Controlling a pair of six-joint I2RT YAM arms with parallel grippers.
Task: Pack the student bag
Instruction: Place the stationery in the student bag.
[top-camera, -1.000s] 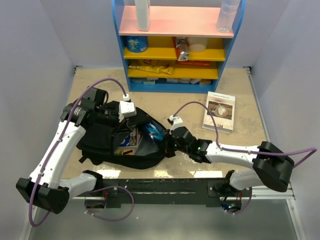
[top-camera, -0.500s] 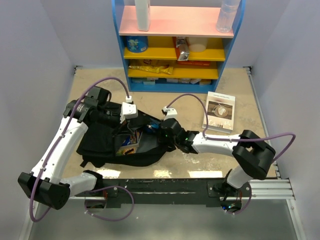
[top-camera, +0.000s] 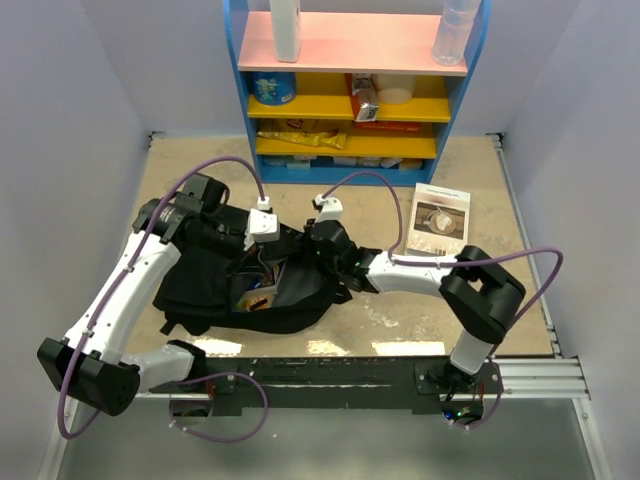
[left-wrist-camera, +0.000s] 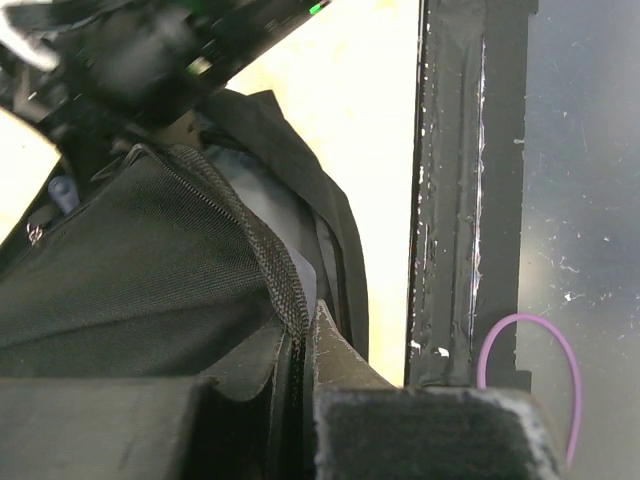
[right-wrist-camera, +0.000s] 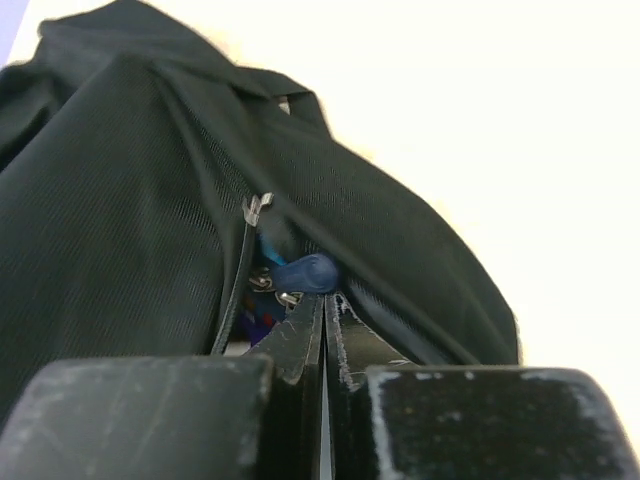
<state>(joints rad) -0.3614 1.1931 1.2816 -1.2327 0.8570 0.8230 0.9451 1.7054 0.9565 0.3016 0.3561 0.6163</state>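
Lying slumped on the tan, speckled tabletop (top-camera: 500, 200) just in front of the blue-framed shelf unit (top-camera: 241, 120), toward its left side, the student bag (top-camera: 200, 285) is a soft black heap of ribbed woven fabric. Its main opening gapes over colourful contents. A coarse black zipper tape (left-wrist-camera: 265, 260) runs along its rim. The left gripper (left-wrist-camera: 300, 345) has its dark, rough-padded fingers closed on that zippered edge. The right gripper (right-wrist-camera: 322, 310) has its fingers pressed flat together, with a rounded, glossy blue zip pull (right-wrist-camera: 305, 272) and small metal rings right at the tips; I cannot tell whether the pull is actually nipped.

The shelf unit has a pink top board and yellow boards below. A flat white booklet (top-camera: 438, 222) with a round picture on its cover lies before the unit's right end; its print is too small to read.
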